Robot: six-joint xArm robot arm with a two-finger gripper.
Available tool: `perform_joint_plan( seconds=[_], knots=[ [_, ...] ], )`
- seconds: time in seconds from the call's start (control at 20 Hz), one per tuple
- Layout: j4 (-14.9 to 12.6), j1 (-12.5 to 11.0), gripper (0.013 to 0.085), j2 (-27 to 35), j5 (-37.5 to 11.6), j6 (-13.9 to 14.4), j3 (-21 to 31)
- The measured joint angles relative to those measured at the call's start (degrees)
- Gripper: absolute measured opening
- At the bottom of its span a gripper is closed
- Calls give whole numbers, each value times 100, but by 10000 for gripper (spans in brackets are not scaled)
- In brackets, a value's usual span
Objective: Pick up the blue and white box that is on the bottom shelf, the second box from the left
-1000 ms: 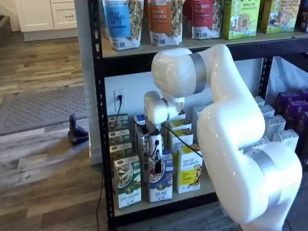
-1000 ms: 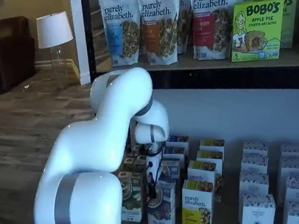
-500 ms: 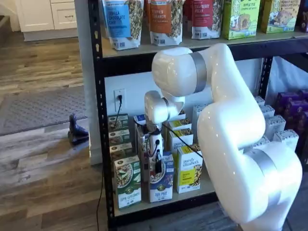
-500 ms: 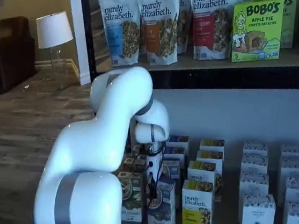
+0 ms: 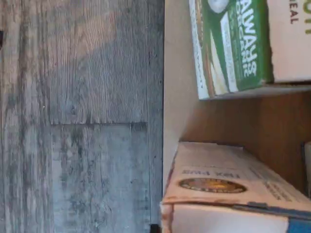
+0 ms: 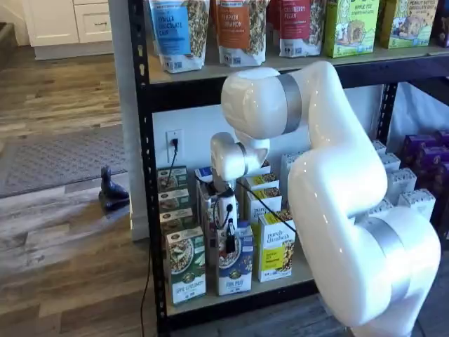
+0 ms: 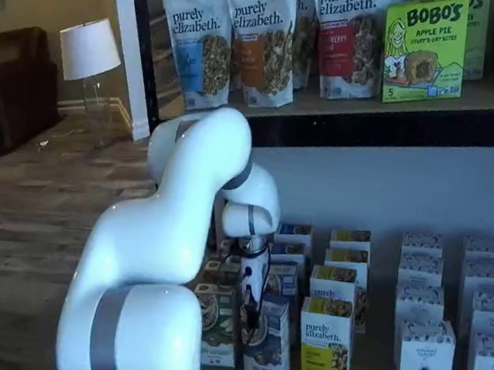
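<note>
The blue and white box (image 6: 235, 270) stands at the front of the bottom shelf (image 6: 303, 272), between a green and white carton (image 6: 186, 268) and a yellow and white carton (image 6: 275, 249). My gripper (image 6: 229, 242) hangs straight down onto this box's top edge, its white body above. Only a black finger (image 6: 229, 244) shows in front of the carton, so no gap can be judged. In both shelf views the gripper (image 7: 249, 306) is at the box (image 7: 269, 344). The wrist view looks down at a pale carton face with a blue band (image 5: 218, 174) and the green carton (image 5: 233, 43).
My bulky white arm (image 6: 337, 196) fills the space before the rack. Rows of like cartons stand behind the front ones. White boxes (image 7: 427, 366) and purple boxes (image 6: 421, 154) sit to the right. Granola bags (image 6: 238, 28) line the upper level. A cord (image 6: 172, 158) hangs at the back left.
The arm and the cartons look almost the same. The gripper stays at the top of the same box, and no difference at the fingers can be made out.
</note>
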Motion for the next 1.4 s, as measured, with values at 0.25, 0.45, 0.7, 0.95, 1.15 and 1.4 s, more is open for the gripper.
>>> perform_joint_plan(
  seconds=[0.25, 0.45, 0.7, 0.95, 1.15, 1.4],
  knots=[
    [6, 8, 490, -55, -76, 4, 103],
    [-87, 32, 490, -102, -200, 102, 219],
    [-84, 73, 490, -208, -276, 142, 405],
    [-31, 99, 490, -383, -435, 125, 677],
    [-36, 104, 490, -588, -462, 136, 925],
    [-8, 143, 490, -947, -486, 152, 1354]
  ],
)
